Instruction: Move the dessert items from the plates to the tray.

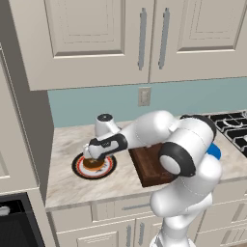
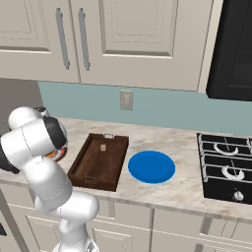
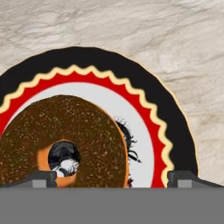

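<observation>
The brown-glazed ring doughnut lies on the plate with black rim, red ring and white centre, at the counter's left. My gripper hangs just above the doughnut, open, with its fingertips spread wide; the left tip is over the doughnut's edge and the right tip is over the plate's black rim. The small pale tan morsel sits inside the dark brown wooden tray, near its far end. To the right of the tray lies the plain blue plate, with nothing on it.
A black gas stove stands at the counter's right end. Cream wall cabinets hang above, and an outlet is on the blue backsplash. My arm crosses over the tray in the left base view.
</observation>
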